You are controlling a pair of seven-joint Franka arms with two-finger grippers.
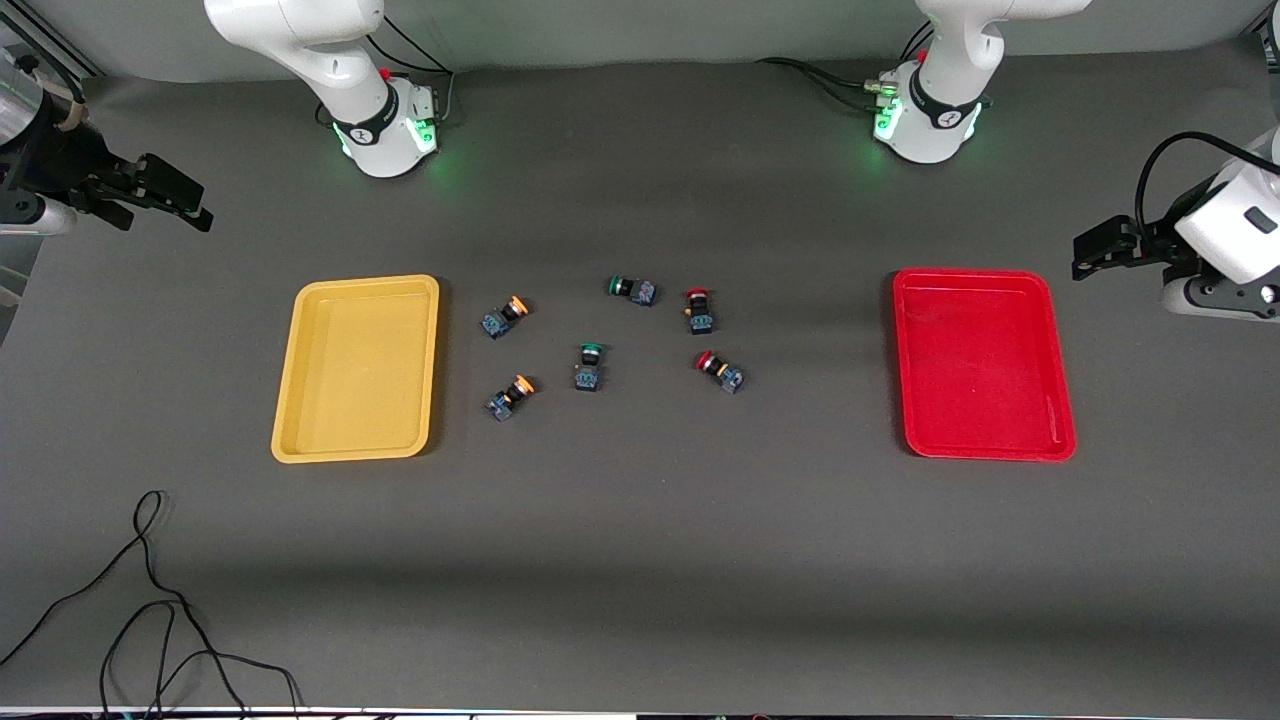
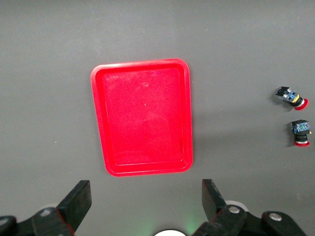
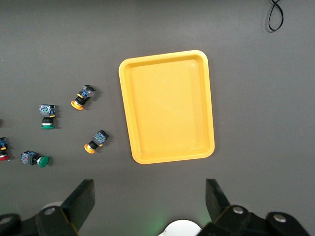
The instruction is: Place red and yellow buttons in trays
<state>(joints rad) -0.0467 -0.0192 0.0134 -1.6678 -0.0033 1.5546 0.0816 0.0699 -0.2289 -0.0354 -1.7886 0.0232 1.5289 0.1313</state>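
No readable text, labels or numbers anywhere. Small dark marks on both arm bases, too small to read.

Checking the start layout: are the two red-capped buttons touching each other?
Apart. The front view shows bare table between one red button and the other red button.

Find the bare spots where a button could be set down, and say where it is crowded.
Both trays are bare inside: the yellow tray and the red tray. Bare table lies between the red tray and the red buttons. It is crowded between the trays, where six buttons cluster. Both grippers, left gripper and right gripper, wait open.
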